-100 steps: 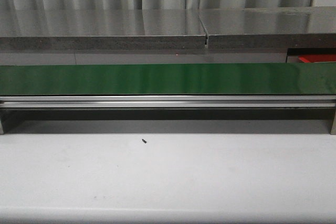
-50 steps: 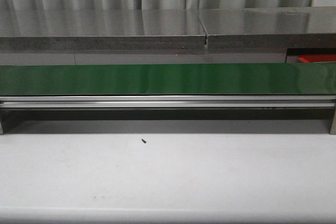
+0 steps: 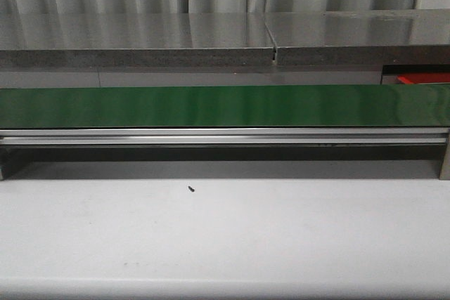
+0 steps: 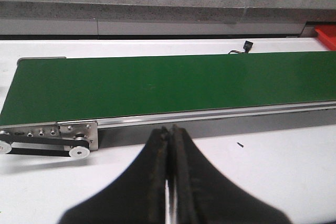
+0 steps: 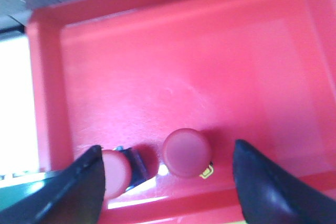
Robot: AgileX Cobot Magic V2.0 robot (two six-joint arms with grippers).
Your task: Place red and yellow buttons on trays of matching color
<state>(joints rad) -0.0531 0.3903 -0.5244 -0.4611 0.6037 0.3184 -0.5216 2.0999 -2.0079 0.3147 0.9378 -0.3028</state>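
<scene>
Hovering over the red tray, my right jaws are standing wide apart and gripping nothing, with two red buttons sitting on the tray floor between them: one near the middle, another touching or just beside one finger. I am judging that both reds are already delivered where they belong. My left jaws are pressed together, empty, waiting above the bench just short of the green belt, presumably for the next piece. The front view is showing only a sliver of the tray beyond the belt's far right end, and neither arm. I am seeing no yellow button or yellow tray anywhere.
</scene>
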